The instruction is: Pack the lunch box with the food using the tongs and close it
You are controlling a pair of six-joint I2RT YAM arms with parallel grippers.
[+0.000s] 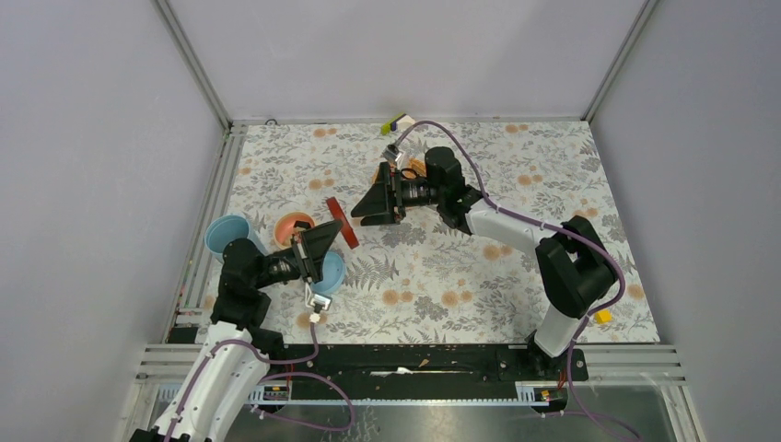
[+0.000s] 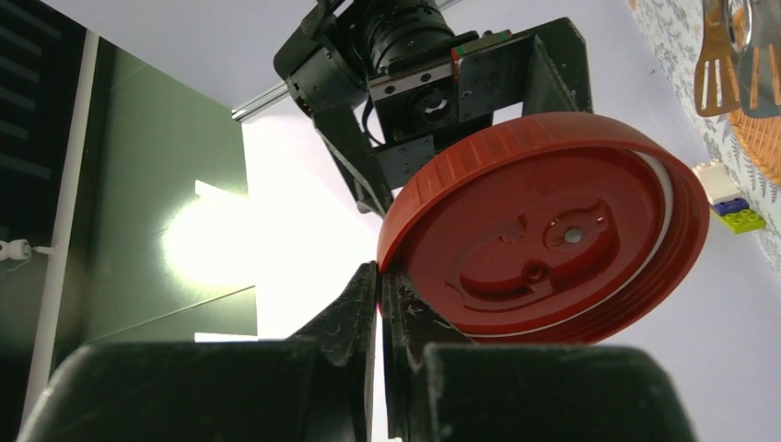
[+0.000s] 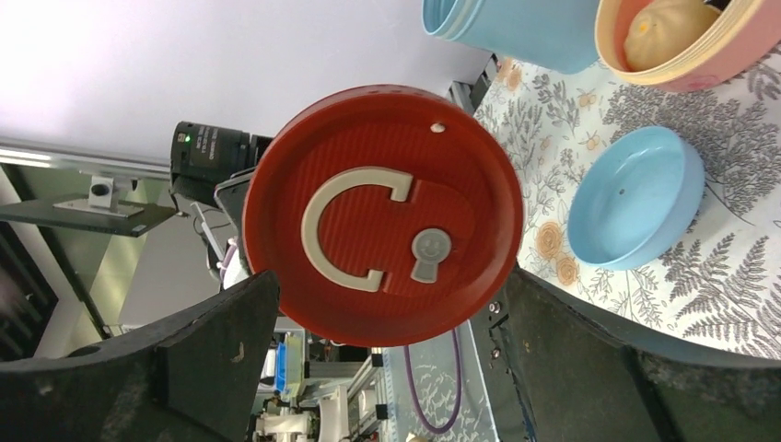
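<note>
My left gripper point(image 2: 380, 276) is shut on the rim of a round red lid point(image 2: 553, 226) and holds it on edge above the table. That red lid point(image 3: 382, 216) has a grey C-shaped handle and faces my right gripper point(image 3: 387, 276). The right gripper is open, with its fingertips just short of the lid and no grip on it. The light blue lunch box tub point(image 1: 227, 232) stands at the left. Beside it are its pink-orange inner bowl point(image 3: 681, 51), holding a beige round of food point(image 3: 668, 28), and its light blue lid point(image 3: 635, 198). Tongs tips point(image 2: 751, 46) lie on an orange woven plate point(image 2: 764, 138).
The orange plate point(image 1: 414, 167) sits behind the right wrist. Toy bricks point(image 1: 398, 122) lie at the far edge, and a small yellow piece point(image 1: 601, 316) lies by the right arm's base. The left wall and metal rail run close to the tub.
</note>
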